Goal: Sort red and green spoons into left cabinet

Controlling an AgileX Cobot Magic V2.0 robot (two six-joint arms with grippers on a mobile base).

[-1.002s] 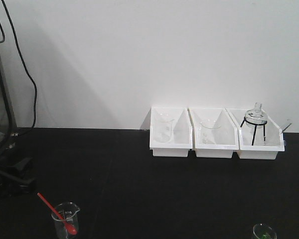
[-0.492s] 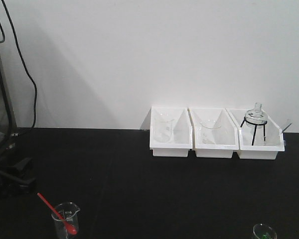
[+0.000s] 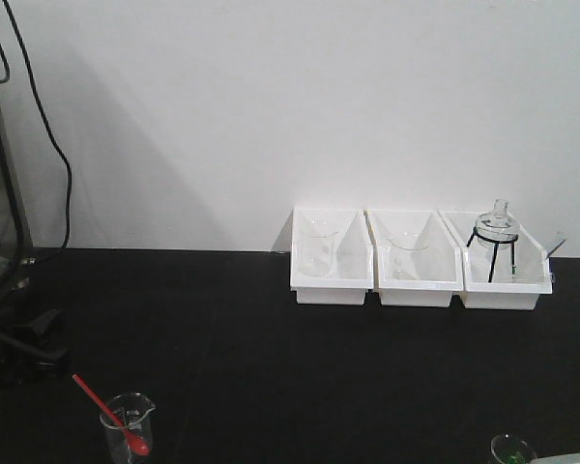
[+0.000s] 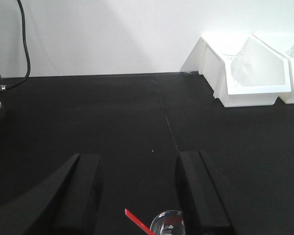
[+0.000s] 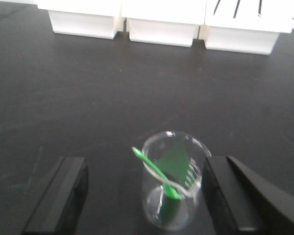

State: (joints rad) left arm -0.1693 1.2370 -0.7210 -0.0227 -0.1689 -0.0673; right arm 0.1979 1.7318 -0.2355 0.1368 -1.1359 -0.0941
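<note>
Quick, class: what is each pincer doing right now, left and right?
Left pincer: open, holding nothing.
Right pincer: open, holding nothing; the beaker with the green spoon shows between its fingers.

Quick headcount. Three white bins in a row on the surface (image 3: 271,367): left bin (image 3: 331,293), middle bin (image 3: 419,294), right bin (image 3: 501,296).

Four clear beakers in total:
- one tall beaker (image 3: 318,247) in the left bin
- one short beaker (image 3: 407,253) in the middle bin
- one near-left beaker (image 3: 128,425) out on the surface
- one near-right beaker (image 3: 512,451), also out on the surface

Two spoons: one red spoon (image 3: 111,416) and one green spoon (image 5: 157,172), so one per loose beaker.

There's a single glass flask (image 3: 496,225) and a single black tripod stand (image 3: 501,253), both in the right bin.

Two end effectors, the left end effector (image 4: 139,196) and the right end effector (image 5: 147,196), each with two black fingers.
</note>
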